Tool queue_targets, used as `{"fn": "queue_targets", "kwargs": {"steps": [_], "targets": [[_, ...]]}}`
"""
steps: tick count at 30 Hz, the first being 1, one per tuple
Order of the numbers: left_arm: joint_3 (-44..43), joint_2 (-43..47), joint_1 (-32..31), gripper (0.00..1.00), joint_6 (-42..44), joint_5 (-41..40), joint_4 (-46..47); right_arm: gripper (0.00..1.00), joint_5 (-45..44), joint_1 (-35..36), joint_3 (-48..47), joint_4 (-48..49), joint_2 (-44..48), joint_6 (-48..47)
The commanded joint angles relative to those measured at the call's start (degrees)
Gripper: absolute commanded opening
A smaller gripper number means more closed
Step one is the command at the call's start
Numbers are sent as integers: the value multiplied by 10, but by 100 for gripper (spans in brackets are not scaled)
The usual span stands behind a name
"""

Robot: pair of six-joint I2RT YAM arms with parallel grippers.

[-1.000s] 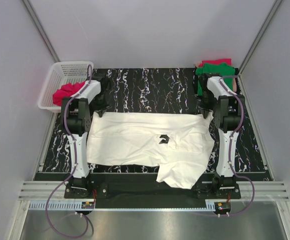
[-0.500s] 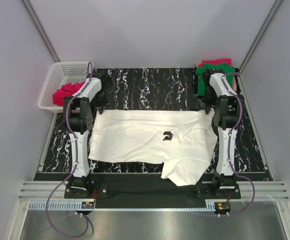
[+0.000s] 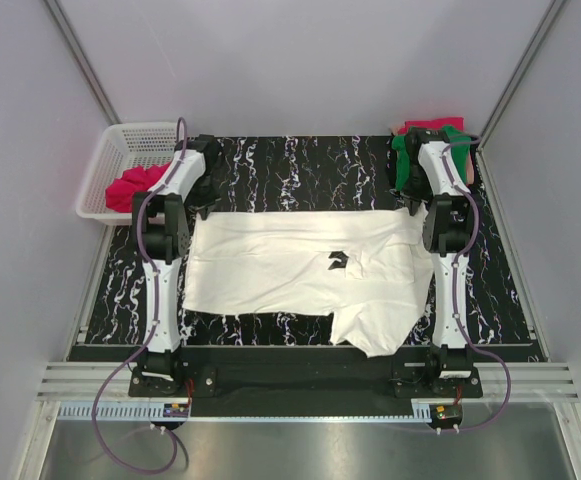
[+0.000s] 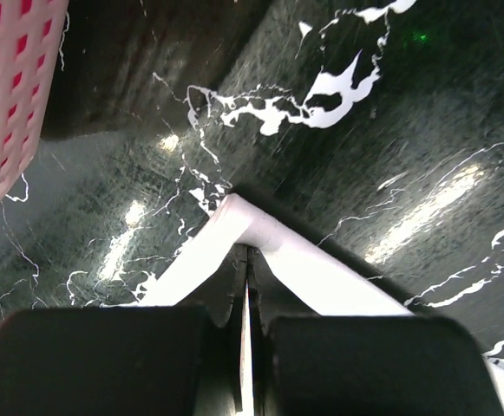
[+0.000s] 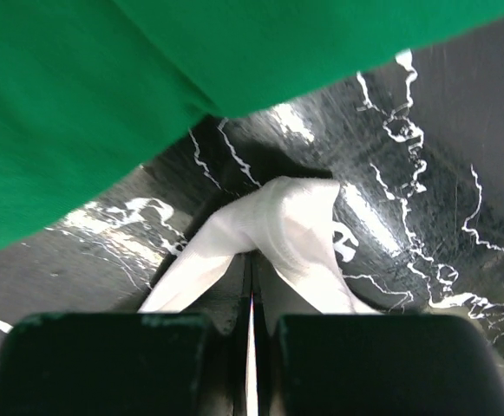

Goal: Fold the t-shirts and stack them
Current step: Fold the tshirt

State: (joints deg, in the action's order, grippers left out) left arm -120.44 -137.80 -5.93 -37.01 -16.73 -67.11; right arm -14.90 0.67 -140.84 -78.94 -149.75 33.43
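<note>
White t-shirt (image 3: 300, 265) lies spread across the middle of the counter (image 3: 300, 165), mostly flat, long axis running left-right. Its far edge is pulled fairly straight between two pinched corners. The near edge is uneven: one flap at the near right (image 3: 375, 330) reaches almost to the counter's near edge. There's a small dark mark (image 3: 338, 262) on the cloth, right of counter centre.

Left gripper (image 4: 247, 258): jaws pressed together on the shirt's far-left corner. The wrist view shows a white fold coming out right at the tips, low over the counter. Right gripper (image 5: 252, 260): same, jaws pinching the far-right corner, with a bunched white tip sticking out past them. Both arms are stretched out from the counter's near edge, one down each side of the shirt.

Green t-shirt (image 3: 412, 158) sits at the counter's far-right corner, just beyond the right gripper, and fills the top of the right wrist view. I can't tell whether it touches the white one. There's a bit of red cloth (image 3: 428, 125) at its far edge.

Pinkish-red t-shirt (image 3: 135, 185) is bunched in the white basket (image 3: 130, 135), which sits on the counter's far-left corner, near the left gripper.
</note>
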Motion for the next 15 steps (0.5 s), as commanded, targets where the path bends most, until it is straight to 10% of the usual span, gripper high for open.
{"fn": "queue_targets", "kwargs": {"steps": [1, 15], "targets": [[-47, -14, 4, 0, 5, -12, -12, 0, -2, -4, -36, -1, -22, -3], [-72, -30, 7, 0, 5, -16, -15, 0, 13, -4, -63, 6, -32, -14]]}}
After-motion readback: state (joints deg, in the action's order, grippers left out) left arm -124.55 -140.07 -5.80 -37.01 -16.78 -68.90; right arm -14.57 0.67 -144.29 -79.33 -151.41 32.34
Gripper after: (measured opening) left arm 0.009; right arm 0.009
